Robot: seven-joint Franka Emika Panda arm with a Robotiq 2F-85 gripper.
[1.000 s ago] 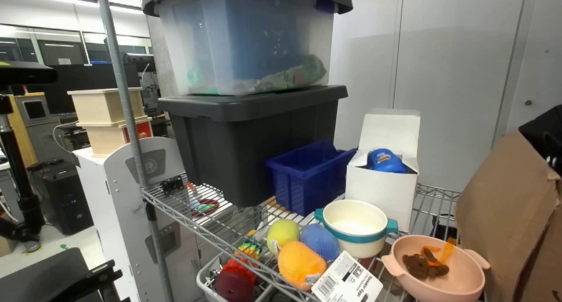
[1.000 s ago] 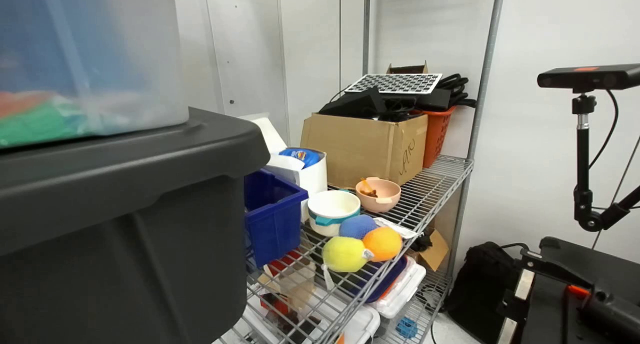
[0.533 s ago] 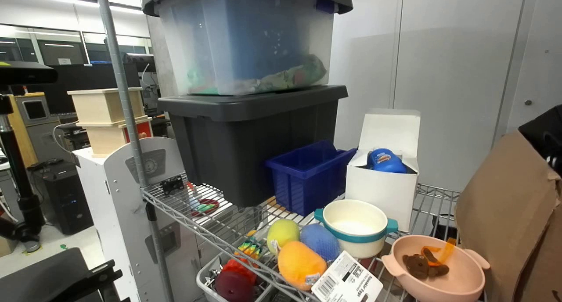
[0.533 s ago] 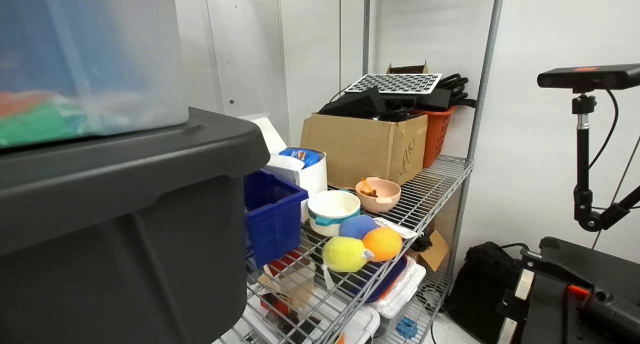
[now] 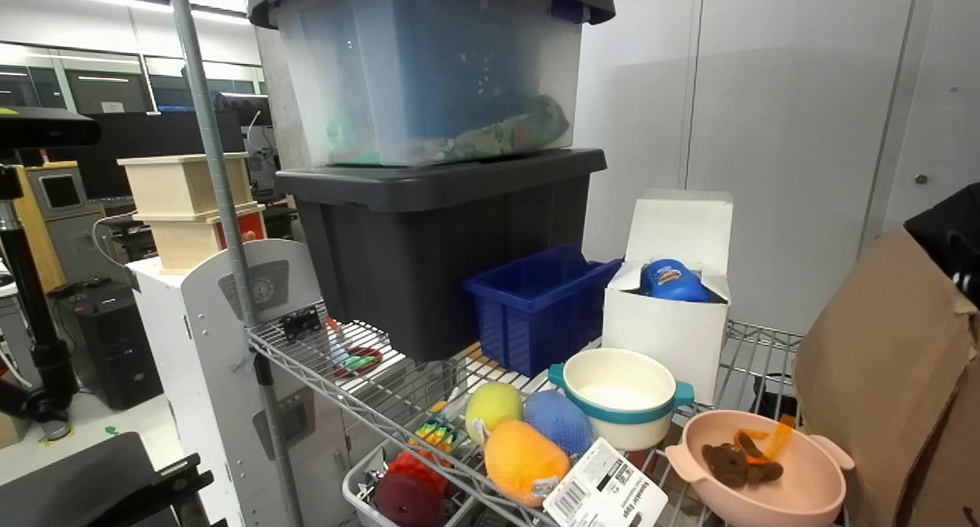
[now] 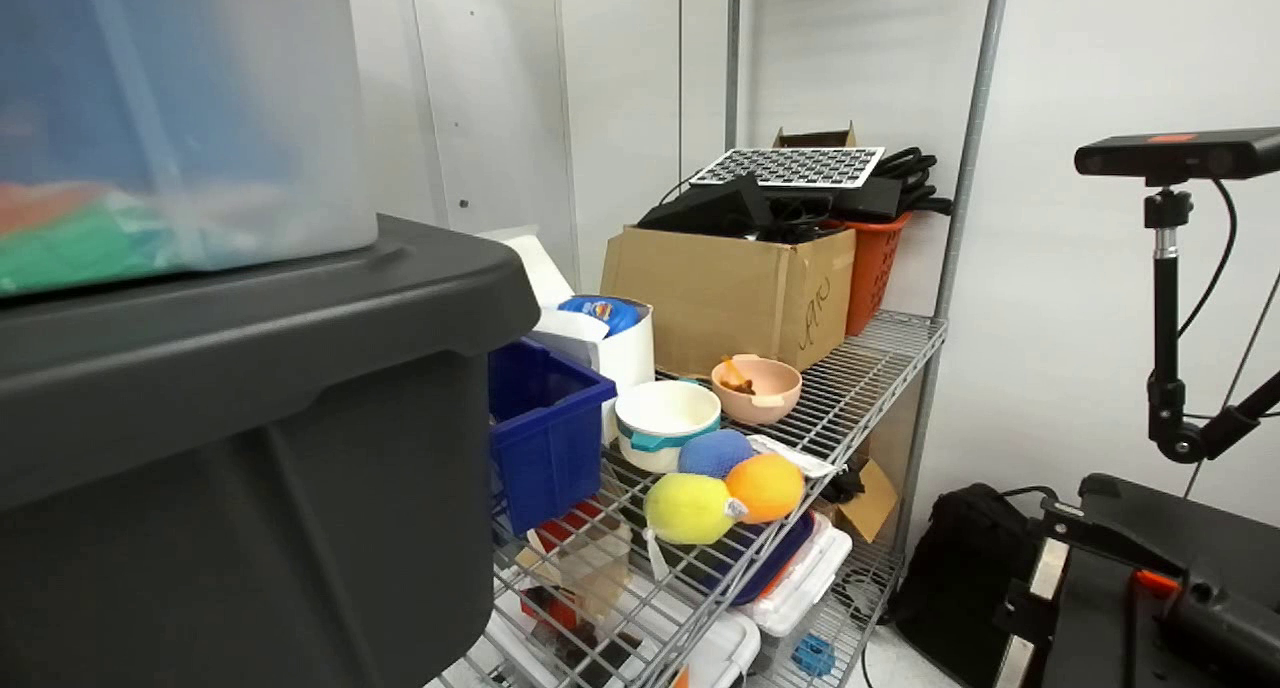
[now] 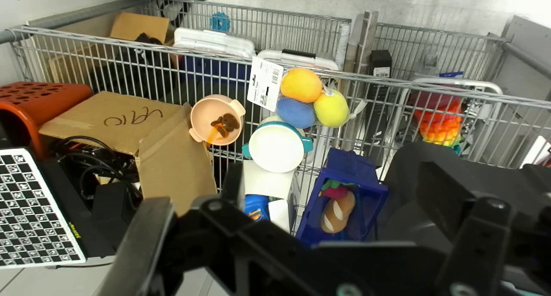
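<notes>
My gripper (image 7: 333, 180) shows only in the wrist view. Its fingers are wide apart with nothing between them, above the blue bin (image 7: 351, 164), which also shows in both exterior views (image 5: 536, 332) (image 6: 555, 458). In the bin lie a toy bread loaf (image 7: 338, 212) and a pinkish-red toy with green leaves (image 7: 335, 192). Beside it stands an open white box (image 7: 267, 177) with a blue item (image 7: 257, 205) inside. A white pot with teal handles (image 7: 277, 147), a pink bowl (image 7: 202, 115) holding a brown plush (image 7: 227, 123), and netted orange (image 7: 300, 85), yellow (image 7: 331, 109) and blue balls (image 7: 295, 112) are near.
A large dark storage bin (image 5: 436, 266) with a clear bin (image 5: 429, 75) on top stands beside the blue bin. A cardboard box (image 6: 700, 288) and an orange basket (image 6: 875, 268) stand at the other end. A metal post (image 5: 210, 144) rises at the wire shelf's (image 6: 840, 408) corner.
</notes>
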